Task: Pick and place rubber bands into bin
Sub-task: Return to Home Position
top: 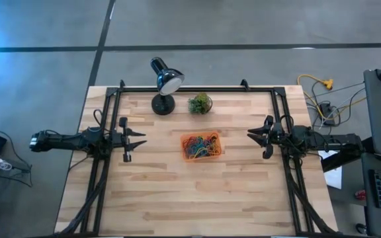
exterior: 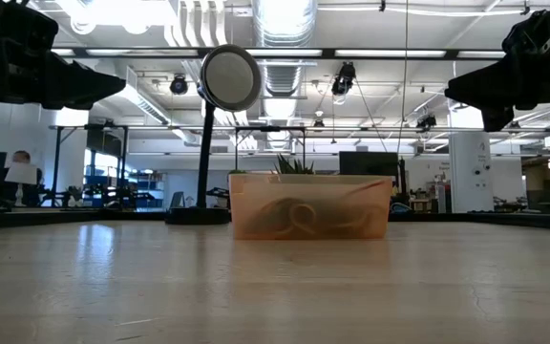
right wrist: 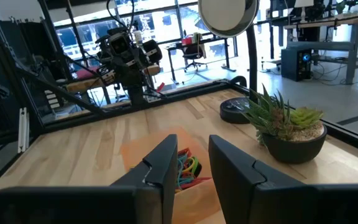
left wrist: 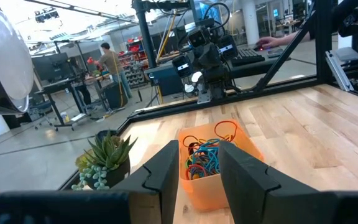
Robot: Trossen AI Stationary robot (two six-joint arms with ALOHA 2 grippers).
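Observation:
The orange bin (top: pixel 184 138) sits at the middle of the wooden table, resting on its flat bottom. A tangle of coloured rubber bands (top: pixel 201 147) lies inside it. In the low view the bin (exterior: pixel 309 205) shows the bands through its wall. My left gripper (top: pixel 143 139) hovers open at the table's left side, pointing level toward the bin (left wrist: pixel 253 152). My right gripper (top: pixel 250 135) hovers open at the table's right side, also facing the bin (right wrist: pixel 143 149). Both are well clear of the bin and above the table. No bands show on the bare table top.
A black desk lamp (top: pixel 164 86) and a small potted plant (top: pixel 200 103) stand behind the bin near the far edge. Black frame rails (top: pixel 197 88) run along the far edge and both sides. The near half of the table (top: pixel 197 198) is bare wood.

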